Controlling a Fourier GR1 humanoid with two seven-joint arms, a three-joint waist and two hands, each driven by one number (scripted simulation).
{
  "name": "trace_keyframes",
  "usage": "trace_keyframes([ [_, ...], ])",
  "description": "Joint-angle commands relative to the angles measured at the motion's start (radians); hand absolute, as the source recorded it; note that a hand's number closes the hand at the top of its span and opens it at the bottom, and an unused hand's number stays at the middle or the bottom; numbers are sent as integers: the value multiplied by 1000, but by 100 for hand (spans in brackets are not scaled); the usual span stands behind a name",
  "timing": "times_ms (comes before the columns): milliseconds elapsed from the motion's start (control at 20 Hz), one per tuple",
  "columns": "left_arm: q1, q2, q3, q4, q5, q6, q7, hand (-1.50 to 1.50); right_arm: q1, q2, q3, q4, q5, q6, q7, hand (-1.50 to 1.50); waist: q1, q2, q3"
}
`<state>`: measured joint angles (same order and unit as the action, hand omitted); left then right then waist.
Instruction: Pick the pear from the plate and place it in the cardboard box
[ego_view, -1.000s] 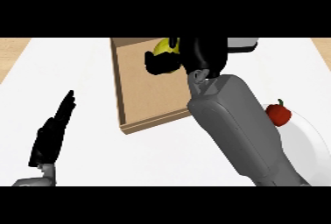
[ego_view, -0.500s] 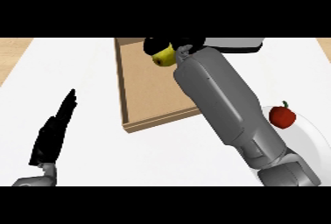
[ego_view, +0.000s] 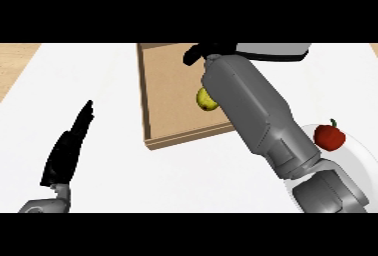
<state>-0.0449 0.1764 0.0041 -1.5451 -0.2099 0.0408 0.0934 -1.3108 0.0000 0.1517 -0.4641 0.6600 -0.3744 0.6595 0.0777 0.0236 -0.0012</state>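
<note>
Head view, the only one supplied. We find the pear (ego_view: 206, 99) lying inside the cardboard box (ego_view: 166, 95), on its floor, partly hidden by the right forearm that crosses above it. It is off the plate (ego_view: 353, 150), which sits at the right edge of the tabletop (ego_view: 96, 75) and carries only a red fruit (ego_view: 328, 136). The right hand (ego_view: 198, 52) shows at the box's far end, apart from the pear; little of it is visible, and we cannot tell how its fingers are set. The left hand (ego_view: 68, 150) rests at the lower left, fingers straight and pressed together, holding nothing.

On handling, we judge the pear light, stiff, smooth-skinned and liable to bruise, and its rounded, tapering form liable to roll or slip. Should it need taking up again, we judge the wide lower belly the proper hold, fingers opposed by the thumb.

We judge the placing done.
</note>
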Motion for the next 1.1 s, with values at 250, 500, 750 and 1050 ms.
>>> trace_keyframes([
  [250,-2,-5,-6,6,-6,-3,-13,0,39,0,-47,66,-134,-287,-177,-150,25,4,1],
  [500,5,-4,8,7,9,-9,-16,0,38,-4,-169,17,-184,-469,-283,-150,-12,1,2],
  [750,33,-22,12,11,0,18,-29,0,93,-3,-289,-92,-320,-498,-458,-150,-36,-6,3],
  [1050,44,0,55,26,14,11,-27,0,218,-91,-318,-209,-344,-507,-479,-150,-81,-25,1],
])
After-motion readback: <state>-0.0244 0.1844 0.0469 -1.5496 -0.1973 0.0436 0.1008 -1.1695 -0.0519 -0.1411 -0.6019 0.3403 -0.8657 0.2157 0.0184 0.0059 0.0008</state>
